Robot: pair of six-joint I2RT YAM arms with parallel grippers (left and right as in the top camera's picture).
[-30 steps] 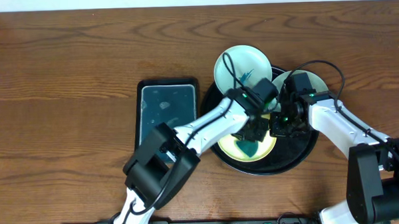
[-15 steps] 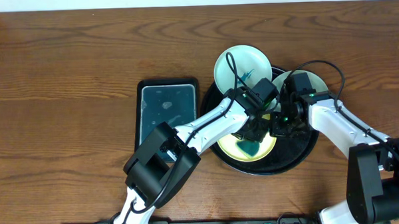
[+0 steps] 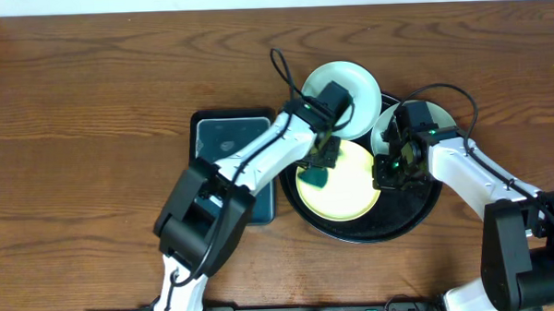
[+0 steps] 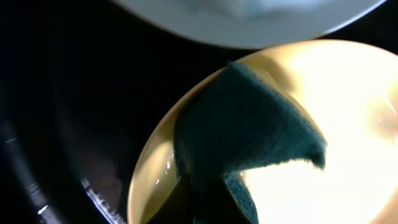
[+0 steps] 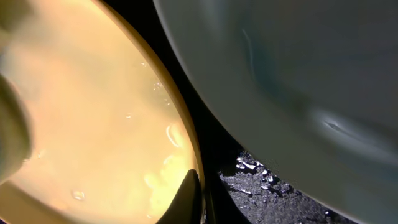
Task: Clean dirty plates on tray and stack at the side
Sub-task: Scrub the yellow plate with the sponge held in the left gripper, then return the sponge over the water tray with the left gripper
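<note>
The pale yellow plate (image 3: pixel 347 185) lies on the round black tray (image 3: pixel 415 206); its face shows no smear. My left gripper (image 3: pixel 321 163) is shut on a dark teal sponge (image 3: pixel 313 178), pressed on the plate's upper left part. In the left wrist view the sponge (image 4: pixel 242 130) covers the yellow plate's (image 4: pixel 354 124) edge. My right gripper (image 3: pixel 385 173) is shut on the yellow plate's right rim, its finger (image 5: pixel 191 193) over the plate (image 5: pixel 81 112). One bluish-white plate (image 3: pixel 344 84) leans on the tray's far rim. Another (image 3: pixel 384 126) lies partly under my right arm.
A dark rectangular tray (image 3: pixel 229 143), wet, stands left of the round tray. Bare wooden table lies to the left and far side. The tray floor (image 5: pixel 267 186) between the plates is wet and grainy.
My left gripper moved the sponge from the yellow plate's near centre to its upper left. The right arm has not moved.
</note>
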